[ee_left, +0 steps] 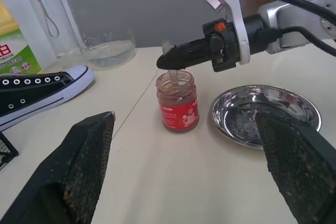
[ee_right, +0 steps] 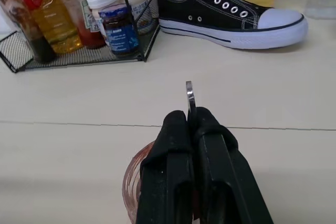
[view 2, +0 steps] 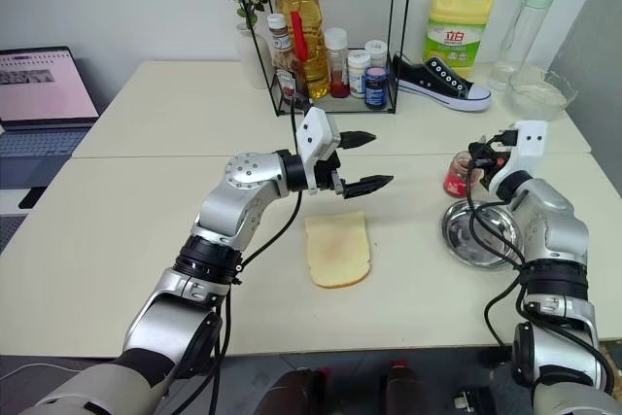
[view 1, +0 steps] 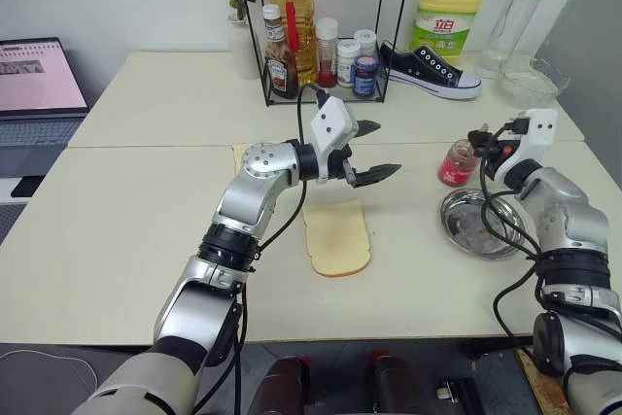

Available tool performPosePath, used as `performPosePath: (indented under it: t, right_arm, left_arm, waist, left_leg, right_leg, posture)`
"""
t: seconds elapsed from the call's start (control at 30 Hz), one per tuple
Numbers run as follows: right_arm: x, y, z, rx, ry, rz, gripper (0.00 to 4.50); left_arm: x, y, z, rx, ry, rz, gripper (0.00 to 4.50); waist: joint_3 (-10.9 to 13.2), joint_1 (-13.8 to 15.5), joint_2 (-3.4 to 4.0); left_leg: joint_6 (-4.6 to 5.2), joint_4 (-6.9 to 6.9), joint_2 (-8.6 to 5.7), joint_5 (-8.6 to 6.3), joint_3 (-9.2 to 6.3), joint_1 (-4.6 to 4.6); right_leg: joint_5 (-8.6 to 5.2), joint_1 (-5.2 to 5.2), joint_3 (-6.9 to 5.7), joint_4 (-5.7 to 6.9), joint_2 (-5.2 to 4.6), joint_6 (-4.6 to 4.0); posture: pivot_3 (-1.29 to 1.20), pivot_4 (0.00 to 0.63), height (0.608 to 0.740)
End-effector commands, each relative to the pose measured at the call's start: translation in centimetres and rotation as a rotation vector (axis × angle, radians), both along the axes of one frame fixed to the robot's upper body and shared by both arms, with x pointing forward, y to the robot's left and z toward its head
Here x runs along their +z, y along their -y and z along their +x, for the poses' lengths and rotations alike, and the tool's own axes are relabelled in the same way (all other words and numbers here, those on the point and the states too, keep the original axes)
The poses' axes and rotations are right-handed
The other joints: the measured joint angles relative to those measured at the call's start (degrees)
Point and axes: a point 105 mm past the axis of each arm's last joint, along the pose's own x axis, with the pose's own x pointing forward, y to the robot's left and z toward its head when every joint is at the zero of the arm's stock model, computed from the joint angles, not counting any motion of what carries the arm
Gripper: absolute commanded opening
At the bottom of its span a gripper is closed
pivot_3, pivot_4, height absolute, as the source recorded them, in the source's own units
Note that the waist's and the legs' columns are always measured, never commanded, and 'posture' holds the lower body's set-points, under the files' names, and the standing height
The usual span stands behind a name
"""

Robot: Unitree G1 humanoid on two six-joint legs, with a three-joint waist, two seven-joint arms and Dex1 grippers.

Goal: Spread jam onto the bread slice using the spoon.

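My right gripper (ee_right: 190, 124) was pinched on the spoon (ee_right: 189, 95), directly over the open jam jar (ee_left: 177, 100) at right of frame; the steel dish (view 1: 478, 223) sat just below it, near the table edge. My left gripper (view 1: 374, 151) was spread wide at centre, level, above the bread slice (view 1: 336, 236). Bare tabletop separated the two.
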Motion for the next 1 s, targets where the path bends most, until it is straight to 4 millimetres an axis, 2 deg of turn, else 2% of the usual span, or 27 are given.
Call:
performPosePath:
  t: [0.03,0.53,0.73,1.0]
  right_arm:
    - [3.8,0.5,-0.4,-0.016,0.104,0.076,0.06]
    - [7.7,2.6,-1.9,-0.094,0.168,0.218,0.06]
    - [8.6,3.1,-2.4,-0.112,0.172,0.391,0.06]
    - [10.6,2.1,-3.5,-0.061,0.197,0.544,0.06]
  left_arm:
    - [1.5,-0.2,-0.3,-0.004,0.053,-0.030,4.43]
    - [1.2,-0.5,-0.1,0.002,0.054,-0.029,4.43]
    - [1.3,-0.6,0.0,0.002,0.057,-0.026,4.43]
    - [1.2,-2.5,0.3,0.016,0.051,0.000,4.43]
  waist:
    - [0.0,0.0,0.00]
    - [0.0,0.0,0.02]
    - [0.0,0.0,0.02]
    - [0.0,0.0,0.03]
  left_leg:
    - [0.01,0.00,0.00,-0.01,0.00,0.00]
    - [0.06,-0.01,0.00,-0.03,0.02,-0.01]
    - [0.06,-0.01,0.00,-0.04,0.01,-0.03]
    - [0.07,-0.02,0.02,-0.04,0.02,-0.09]
  right_leg:
    - [0.00,0.00,0.00,0.00,0.00,0.00]
    - [0.00,-0.01,0.01,0.01,0.00,0.00]
    - [0.00,-0.01,0.01,0.01,-0.02,0.00]
    - [0.00,-0.10,0.03,0.04,-0.01,0.00]
  posture:
    - [0.00,0.150,0.740]
    - [0.00,0.150,0.740]
    - [0.00,0.150,0.740]
    - [0.00,0.150,0.740]
